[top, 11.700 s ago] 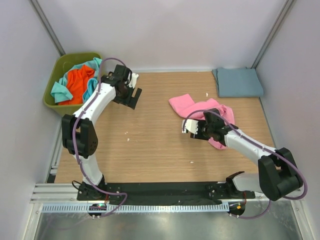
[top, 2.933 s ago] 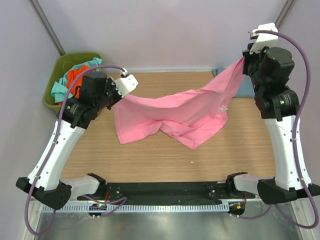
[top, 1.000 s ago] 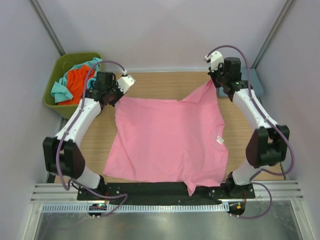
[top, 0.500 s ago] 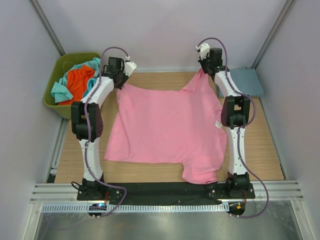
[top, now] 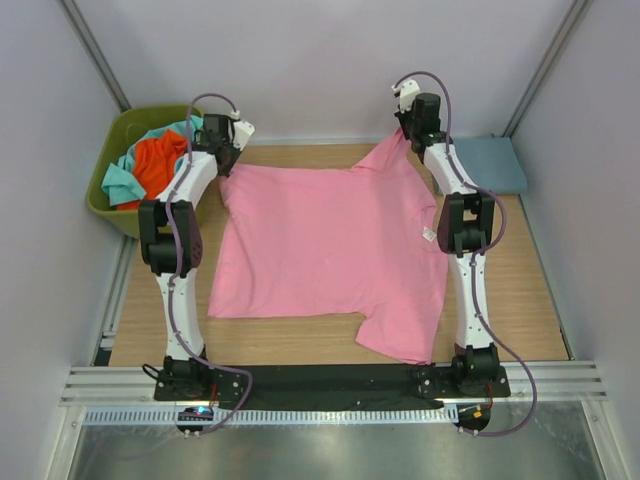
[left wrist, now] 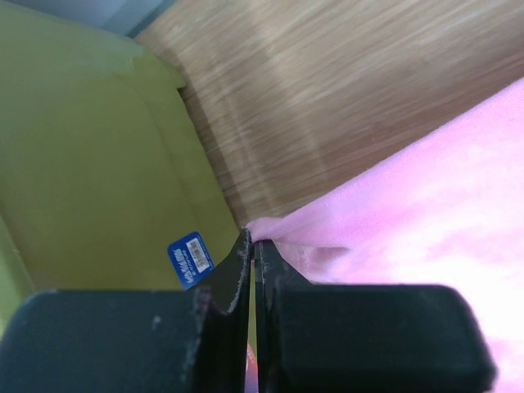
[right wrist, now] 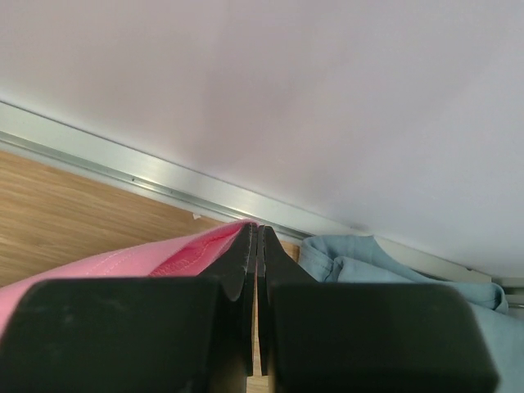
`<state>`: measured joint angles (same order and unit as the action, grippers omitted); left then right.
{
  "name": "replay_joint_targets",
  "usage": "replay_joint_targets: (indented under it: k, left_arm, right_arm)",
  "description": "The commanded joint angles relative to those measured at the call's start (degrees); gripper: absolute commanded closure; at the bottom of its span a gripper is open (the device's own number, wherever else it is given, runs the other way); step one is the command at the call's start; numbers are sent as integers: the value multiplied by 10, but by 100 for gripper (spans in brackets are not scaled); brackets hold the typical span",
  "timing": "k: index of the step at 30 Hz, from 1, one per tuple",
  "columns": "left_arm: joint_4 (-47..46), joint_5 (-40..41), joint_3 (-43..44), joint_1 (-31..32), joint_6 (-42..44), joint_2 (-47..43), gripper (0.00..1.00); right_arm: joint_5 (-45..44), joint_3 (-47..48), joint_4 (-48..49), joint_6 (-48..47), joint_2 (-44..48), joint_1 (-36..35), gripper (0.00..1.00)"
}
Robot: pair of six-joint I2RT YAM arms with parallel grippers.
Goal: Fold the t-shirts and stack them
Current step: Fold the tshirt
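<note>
Shirt: pink t-shirt (top: 330,250) lies spread almost flat on the wooden table (top: 520,290), with its far edge stretched between the two grippers.
Left jaws: left gripper (top: 226,158) is pinched together on the shirt's far-left corner, which sits right at the fingertips, just beside the olive-green bin (top: 140,114).
Right jaws: right gripper (top: 405,135) is clamped on the far-right corner, close to the back wall, and the cloth rises in a small peak up to it.
Other shirts: orange t-shirt (top: 155,165) and teal t-shirt (top: 118,182) lie bunched in the bin. The dusty blue-grey t-shirt (top: 490,165) lies folded at the table's far-right corner.
Change: half a second ago both grippers were slightly nearer. The shirt has since been drawn back and its far edge looks straighter. About three seconds ago it hung sagging between raised arms.
Left wrist view only: shows a blue sticker (left wrist: 190,259) on the bin wall and cloth gathered into the closed tips.
Right wrist view only: shows the pink hem seam in the tips, with blue-grey cloth just to the right.
</note>
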<state>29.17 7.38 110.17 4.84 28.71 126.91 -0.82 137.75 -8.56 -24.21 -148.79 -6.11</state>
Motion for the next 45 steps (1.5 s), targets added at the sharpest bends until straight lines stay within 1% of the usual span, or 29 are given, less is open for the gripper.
replay_joint_targets:
  k: [1,7,11,19,28,29,36,45]
  left_arm:
    - [-25,3,36,-3,-9,3,100]
    - [-13,-22,41,-2,-10,-14,100]
    - [16,-44,36,3,-6,-42,100]
    - [61,-98,-19,8,6,-110,100]
    - [86,-104,-47,11,0,-136,100]
    - [89,-103,-50,11,1,-141,100]
    - [87,-96,-94,11,9,-172,100]
    - [84,-90,-128,6,16,-182,100]
  right_arm:
    - [-20,30,37,13,12,-5,99]
    - [-20,-27,25,22,68,-8,99]
    - [-3,-70,-1,14,133,-11,99]
    - [0,-192,-17,28,253,-11,99]
    - [1,-271,-51,41,328,-12,99]
    - [20,-279,-52,41,345,-11,99]
    - [23,-375,-72,43,429,-12,99]
    - [27,-442,-100,58,501,-12,99]
